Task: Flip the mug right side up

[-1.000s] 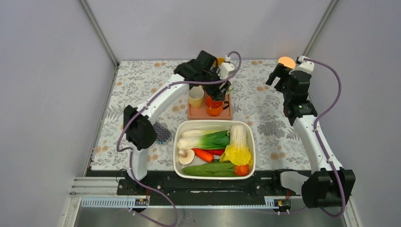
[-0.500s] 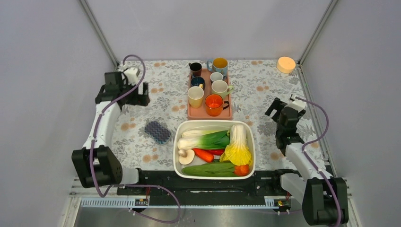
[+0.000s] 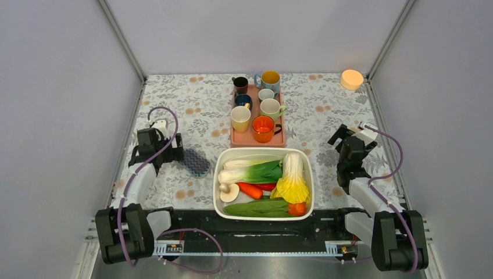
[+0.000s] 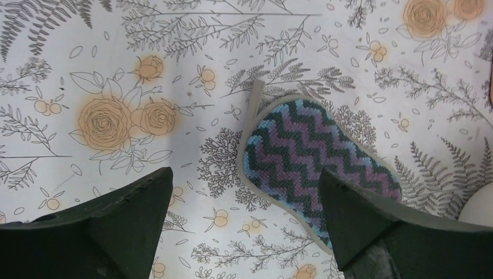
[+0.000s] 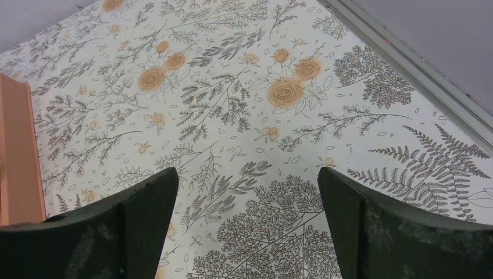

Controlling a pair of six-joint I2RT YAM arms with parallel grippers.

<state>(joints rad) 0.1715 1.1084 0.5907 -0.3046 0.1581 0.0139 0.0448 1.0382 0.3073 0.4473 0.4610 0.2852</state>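
**Tray** [image 3: 256,143]: salmon, at the centre rear of the floral cloth [image 3: 174,110]. It held upright mugs, all mouths up.

**Cream mug** [image 3: 270,108]: stood right side up on the right of the tray, handle pointing right, between a small white cup [image 3: 266,94] behind it and an orange mug [image 3: 263,128] in front. No gripper touched it.

**Other mugs**: yellow [image 3: 240,118] and dark blue [image 3: 243,101] on the left of the tray. A black one [image 3: 240,85] and a yellow-and-blue one [image 3: 270,78] stood at the tray's far end.

**Tub** [image 3: 217,174]: white, just in front of the tray, filled with vegetables.

**Sponge** [image 4: 317,165]: zigzag-patterned, flat on the cloth left of the tub.

**Orange disc** [image 3: 352,78]: at the far right corner.

**Left gripper** [image 4: 244,192]: low over the cloth at the left, well apart from the tray. Its fingers were spread wide with nothing between them, and the sponge lay just beyond.

**Right gripper** [image 5: 247,180]: low over the cloth at the right. Its fingers were spread wide and empty, with bare cloth beneath them.
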